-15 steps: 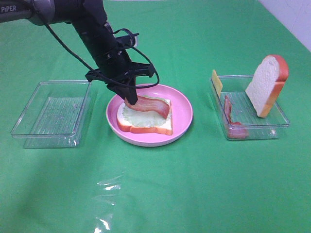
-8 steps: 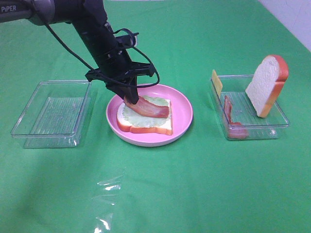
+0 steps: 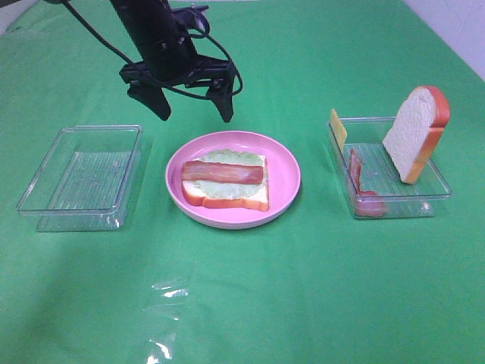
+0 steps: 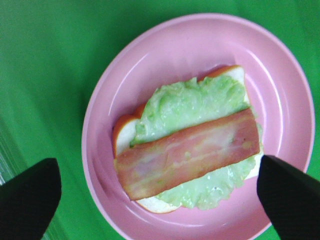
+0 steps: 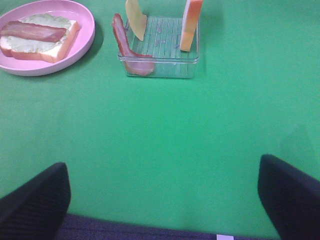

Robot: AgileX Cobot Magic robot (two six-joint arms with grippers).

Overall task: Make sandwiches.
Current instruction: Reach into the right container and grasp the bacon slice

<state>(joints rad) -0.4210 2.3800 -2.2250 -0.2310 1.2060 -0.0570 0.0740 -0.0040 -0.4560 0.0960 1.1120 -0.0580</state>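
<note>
On the pink plate [image 3: 284, 171] lies a bread slice [image 3: 227, 199] topped with pale green lettuce [image 3: 227, 189] and one bacon strip [image 3: 223, 172] laid flat across it; the stack also shows in the left wrist view [image 4: 187, 150] and the right wrist view [image 5: 37, 35]. My left gripper [image 3: 193, 106] is open and empty, above the plate's far edge. The right clear tray [image 3: 394, 201] holds a second bread slice [image 3: 417, 129] standing upright, a bacon strip [image 3: 356, 182] and a yellow cheese slice [image 3: 337, 127] leaning on its wall. My right gripper [image 5: 165, 192] is open over bare cloth, out of the exterior view.
An empty clear tray [image 3: 83, 176] stands left of the plate. A crumpled piece of clear film [image 3: 167, 318] lies on the green cloth near the front. The white table edge shows at the far right corner [image 3: 455, 30].
My left gripper has let go of the bacon strip, opened and risen up and away from the plate. The strip now lies flat on the lettuce.
</note>
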